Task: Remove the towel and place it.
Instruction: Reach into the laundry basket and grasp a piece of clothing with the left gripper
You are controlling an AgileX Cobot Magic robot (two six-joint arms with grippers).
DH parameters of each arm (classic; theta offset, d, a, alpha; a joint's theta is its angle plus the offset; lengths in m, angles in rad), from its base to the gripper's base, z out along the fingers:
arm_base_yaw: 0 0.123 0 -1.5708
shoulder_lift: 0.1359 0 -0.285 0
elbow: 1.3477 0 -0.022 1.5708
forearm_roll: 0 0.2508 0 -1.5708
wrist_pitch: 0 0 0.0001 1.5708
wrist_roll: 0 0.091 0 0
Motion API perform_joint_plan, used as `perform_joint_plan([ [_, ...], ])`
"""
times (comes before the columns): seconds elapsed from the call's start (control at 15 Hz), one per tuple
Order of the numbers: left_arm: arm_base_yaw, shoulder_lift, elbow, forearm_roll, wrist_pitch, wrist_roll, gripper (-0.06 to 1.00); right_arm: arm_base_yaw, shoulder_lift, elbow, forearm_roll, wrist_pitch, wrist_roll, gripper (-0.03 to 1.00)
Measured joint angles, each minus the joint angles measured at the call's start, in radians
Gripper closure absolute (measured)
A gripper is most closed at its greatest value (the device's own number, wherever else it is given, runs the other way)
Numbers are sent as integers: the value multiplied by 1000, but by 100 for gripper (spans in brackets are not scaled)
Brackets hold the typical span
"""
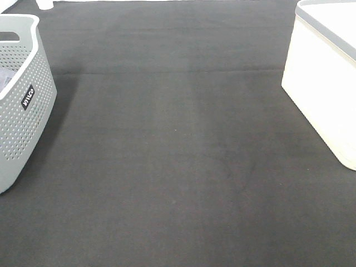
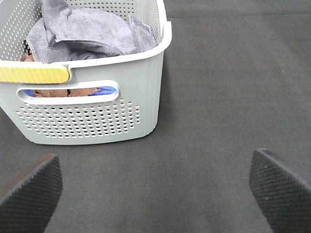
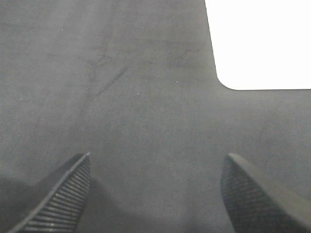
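Left wrist view showed the likely failures: towel (image 2: 82, 29) bunched atop brown and blue cloths (image 2: 73, 91) in the perforated grey basket (image 2: 97, 119), so a deep pinch could drag those out too; clipping the rim could shove the basket. Left gripper (image 2: 155, 191) jaws stood wide apart, empty, towel well beyond them. Right gripper (image 3: 155, 194) gaped too, over black mat (image 3: 121, 97) near the white bin (image 3: 262, 43).

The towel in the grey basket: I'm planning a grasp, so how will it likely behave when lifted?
Probably floppy: the towel lies crumpled in soft folds inside the basket, so it should drape from a pinch. Likely light and grippy, given its fuzzy pile. It may drag on the other cloths seen through the handle slot beneath it.
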Motion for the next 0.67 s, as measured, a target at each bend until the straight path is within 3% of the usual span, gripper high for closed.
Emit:
perform_joint_plan([
  [0.67,0,0,0,0,0,0,-4,0,0,0,0,0,0,24],
])
